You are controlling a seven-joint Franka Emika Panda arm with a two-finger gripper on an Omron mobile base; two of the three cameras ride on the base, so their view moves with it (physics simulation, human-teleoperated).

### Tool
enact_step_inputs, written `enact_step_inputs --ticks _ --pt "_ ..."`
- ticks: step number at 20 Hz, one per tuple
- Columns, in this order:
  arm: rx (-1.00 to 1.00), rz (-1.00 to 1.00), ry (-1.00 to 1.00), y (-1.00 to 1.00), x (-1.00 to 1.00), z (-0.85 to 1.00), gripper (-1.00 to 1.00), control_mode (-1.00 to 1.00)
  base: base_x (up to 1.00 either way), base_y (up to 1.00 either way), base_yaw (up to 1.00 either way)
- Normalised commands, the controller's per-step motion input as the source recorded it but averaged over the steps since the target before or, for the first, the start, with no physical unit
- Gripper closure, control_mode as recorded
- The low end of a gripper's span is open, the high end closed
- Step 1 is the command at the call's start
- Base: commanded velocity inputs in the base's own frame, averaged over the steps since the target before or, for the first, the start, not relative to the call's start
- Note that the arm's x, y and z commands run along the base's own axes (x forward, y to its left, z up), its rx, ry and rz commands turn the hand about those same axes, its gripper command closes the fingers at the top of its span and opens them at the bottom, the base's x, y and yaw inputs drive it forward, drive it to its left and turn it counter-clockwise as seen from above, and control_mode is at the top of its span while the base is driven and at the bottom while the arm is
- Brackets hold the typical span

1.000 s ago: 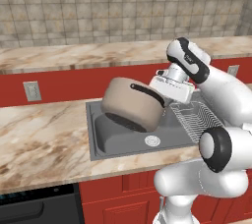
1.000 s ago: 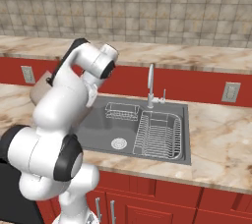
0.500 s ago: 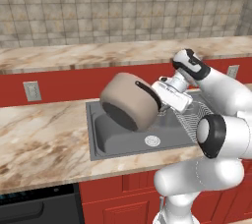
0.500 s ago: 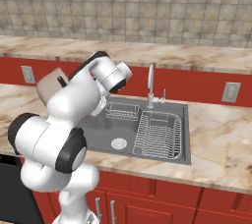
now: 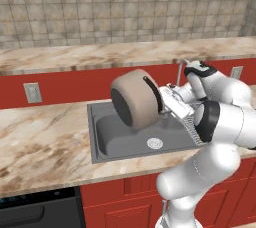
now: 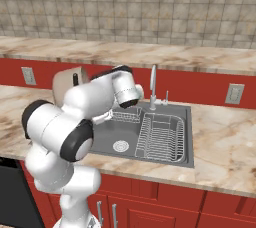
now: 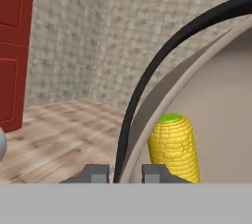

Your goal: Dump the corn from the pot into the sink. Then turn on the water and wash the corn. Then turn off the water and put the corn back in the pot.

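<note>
The taupe-grey pot (image 5: 135, 100) hangs tipped on its side above the left basin of the dark grey sink (image 5: 116, 133), its base turned toward the left base view. My gripper (image 5: 165, 103) is shut on the pot's dark loop handle (image 7: 156, 67), which runs up between my fingertips (image 7: 96, 173) in the hand view. The yellow corn (image 7: 174, 144) lies inside the pot against its beige wall (image 7: 224, 110), close to the rim. From the right base view the pot (image 6: 66, 82) peeks out behind my arm.
A wire dish rack (image 6: 161, 137) fills the right basin and a small wire basket (image 6: 125, 117) sits behind the silver drain (image 6: 120, 146). The faucet (image 6: 153, 87) stands at the sink's back edge. Marble counter (image 5: 42, 142) runs to either side.
The pot has tipped further over onto its side and risen slightly above the sink, with my wrist rolling along with it. The grip on the handle is unchanged.
</note>
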Motion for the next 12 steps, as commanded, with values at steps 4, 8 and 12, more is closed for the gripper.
enact_step_inputs --ticks 4,8,12 --pt "0.46 0.08 0.05 0.0 -0.01 0.0 1.0 -1.0 0.0 0.0 0.0" --pt "0.43 0.1 0.07 0.0 -0.01 0.0 1.0 -1.0 0.0 0.0 0.0" --pt "0.39 0.08 0.13 0.0 0.0 0.0 1.0 -1.0 0.0 0.0 0.0"
